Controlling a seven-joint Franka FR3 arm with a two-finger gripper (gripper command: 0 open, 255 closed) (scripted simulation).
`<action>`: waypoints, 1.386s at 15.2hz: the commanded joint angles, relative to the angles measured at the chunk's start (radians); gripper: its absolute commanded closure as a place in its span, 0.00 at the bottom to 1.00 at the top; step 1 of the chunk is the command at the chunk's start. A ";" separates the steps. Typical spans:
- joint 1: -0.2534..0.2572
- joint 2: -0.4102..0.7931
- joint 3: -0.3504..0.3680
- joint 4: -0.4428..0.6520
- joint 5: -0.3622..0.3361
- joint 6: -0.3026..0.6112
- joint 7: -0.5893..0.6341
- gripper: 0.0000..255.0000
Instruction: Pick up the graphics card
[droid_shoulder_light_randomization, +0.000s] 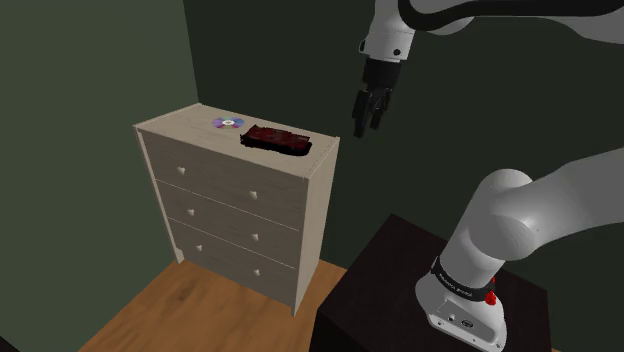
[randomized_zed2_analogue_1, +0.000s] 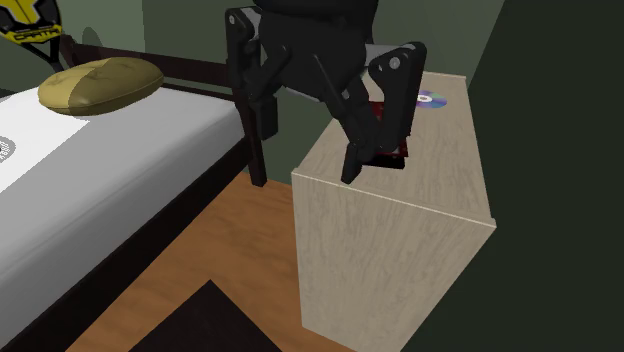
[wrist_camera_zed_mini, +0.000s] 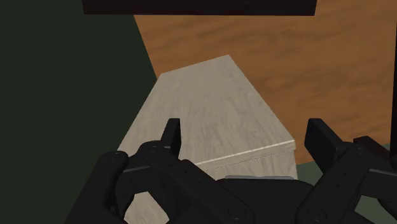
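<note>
Altogether, the scene holds one graphics card, one disc, one dresser and one gripper.

**Shoulder view.** The dark red-and-black graphics card lies flat on the dresser's pale top, toward the end on this view's right. The shiny disc lies just beside it, toward this view's left. The dresser front carries three drawers, each with two small knobs. The gripper hangs in the air above the level of the dresser top, off the end on this view's right, well apart from the card. The white arm rises from the dark stand, which sits on a wooden floor.

**Second exterior view.** Seen from the other side, the gripper fills the foreground and hides part of the card. This view adds one bed with a white mattress, one tan pillow and one yellow helmet.

**Wrist view.** Both black fingers stand wide apart with nothing between them, so the claw is released. The dresser's pale side lies beneath them, with the wooden floor beyond.
</note>
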 joint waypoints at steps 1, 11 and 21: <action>0.000 0.000 0.000 0.000 0.000 0.000 0.000 0.00; 0.044 0.347 0.019 0.181 -0.008 0.245 -0.103 0.00; 0.081 0.686 0.052 0.472 -0.030 0.371 -0.184 0.00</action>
